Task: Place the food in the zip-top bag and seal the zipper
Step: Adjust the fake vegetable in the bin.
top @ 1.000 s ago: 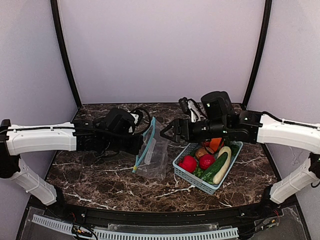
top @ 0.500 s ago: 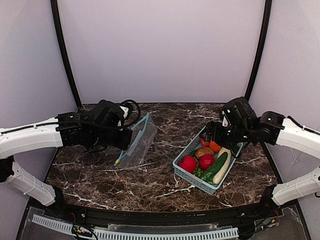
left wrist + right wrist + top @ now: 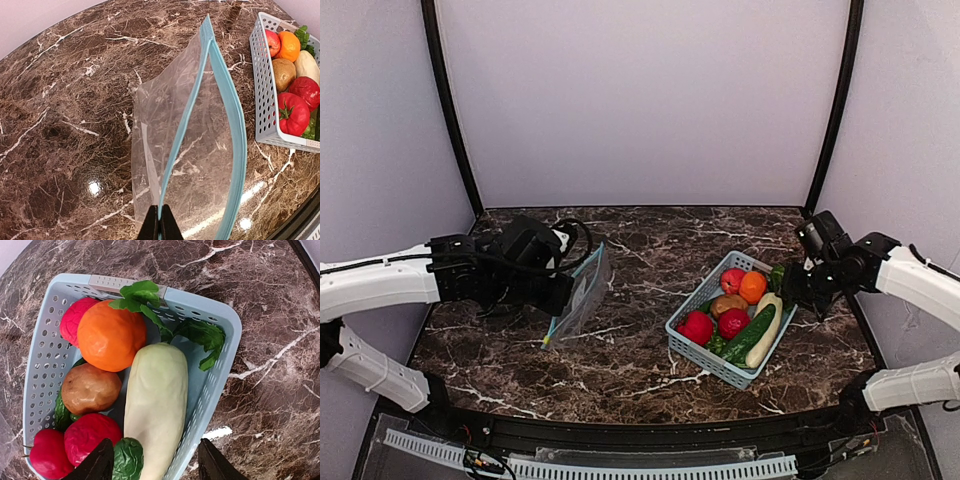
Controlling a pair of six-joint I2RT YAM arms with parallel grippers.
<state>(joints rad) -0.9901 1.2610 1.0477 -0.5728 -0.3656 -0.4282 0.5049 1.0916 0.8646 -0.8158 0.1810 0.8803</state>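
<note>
left hand [image 3: 160, 224] tight on the zipper [image 3: 239, 125]

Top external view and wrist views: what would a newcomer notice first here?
The light blue perforated plastic basket, right of centre on the dark marble table, packed with bright toy food, stands out first. Left of centre, the left gripper pinches the flat clear zip-top bag by its light blue zipper strip, mouth gaping. The open right gripper hangs over the basket's long cream-white squash.
</note>
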